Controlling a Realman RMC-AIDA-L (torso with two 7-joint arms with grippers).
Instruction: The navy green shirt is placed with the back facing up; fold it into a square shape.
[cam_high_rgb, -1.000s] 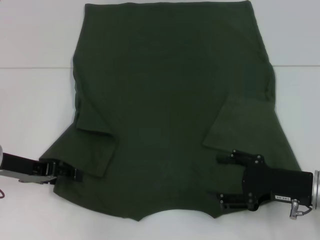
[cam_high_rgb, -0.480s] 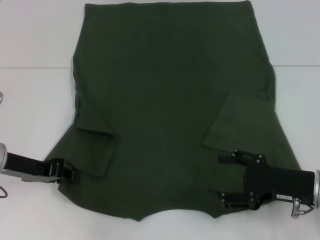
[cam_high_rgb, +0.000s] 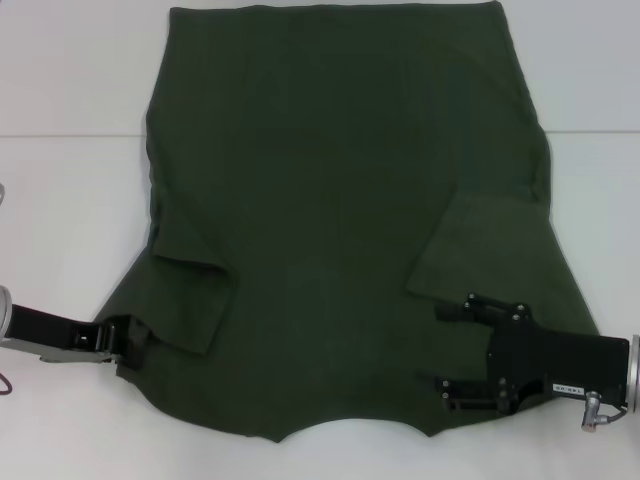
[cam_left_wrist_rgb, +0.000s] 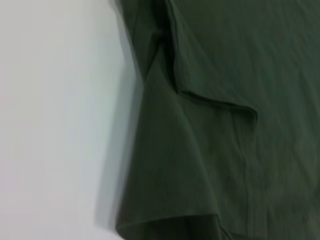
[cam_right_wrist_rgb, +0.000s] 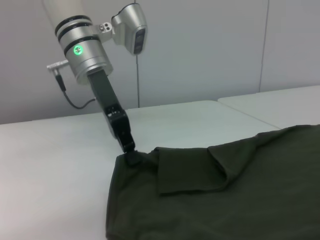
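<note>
Shirt (cam_high_rgb: 340, 210) flat on desk (cam_high_rgb: 70, 200), back up, both sleeves folded inward. My left gripper (cam_high_rgb: 128, 340) clamped on left shoulder edge; my right gripper (cam_high_rgb: 452, 350) apart over right shoulder. Close right before lifting; raise both evenly. Since earlier frame, left gripper narrowed its jaw gap.

White tabletop (cam_high_rgb: 70, 200), pale panelled wall (cam_right_wrist_rgb: 210, 50)

Navy green shirt (cam_high_rgb: 340, 200), plain side up, flat on table, both sleeves folded inward
</note>
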